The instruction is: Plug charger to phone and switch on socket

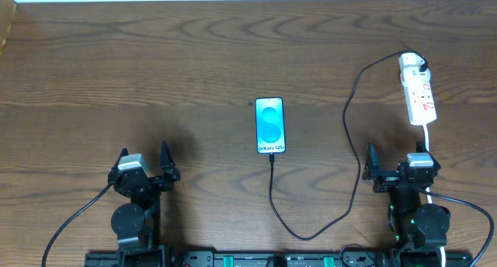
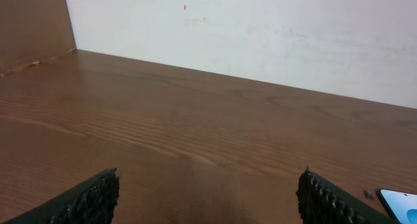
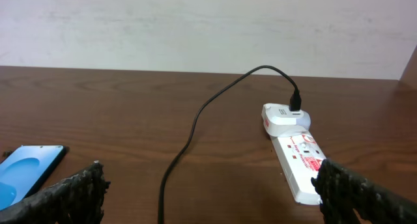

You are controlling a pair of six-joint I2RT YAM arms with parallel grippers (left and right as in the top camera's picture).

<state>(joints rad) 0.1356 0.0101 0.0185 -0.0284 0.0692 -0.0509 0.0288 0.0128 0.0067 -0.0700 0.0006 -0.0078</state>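
The phone (image 1: 269, 125) lies face up mid-table, blue-teal screen lit. The charger's thin black cable (image 1: 354, 154) runs from the phone's near end, loops toward the front, then up to its white adapter (image 1: 411, 64), which sits in the far end of the socket (image 1: 422, 101), a white power strip at the right. In the right wrist view the cable (image 3: 189, 136), adapter (image 3: 285, 115), socket (image 3: 301, 161) and a corner of the phone (image 3: 26, 175) show. My left gripper (image 1: 144, 168) is open and empty at front left. My right gripper (image 1: 397, 168) is open and empty just in front of the socket.
The wooden table (image 1: 155, 73) ends at a white wall at the back (image 2: 260, 28). The socket's white cord (image 1: 429, 143) runs down past my right gripper. The robots' thicker black cables (image 1: 74, 220) trail off at the front corners.
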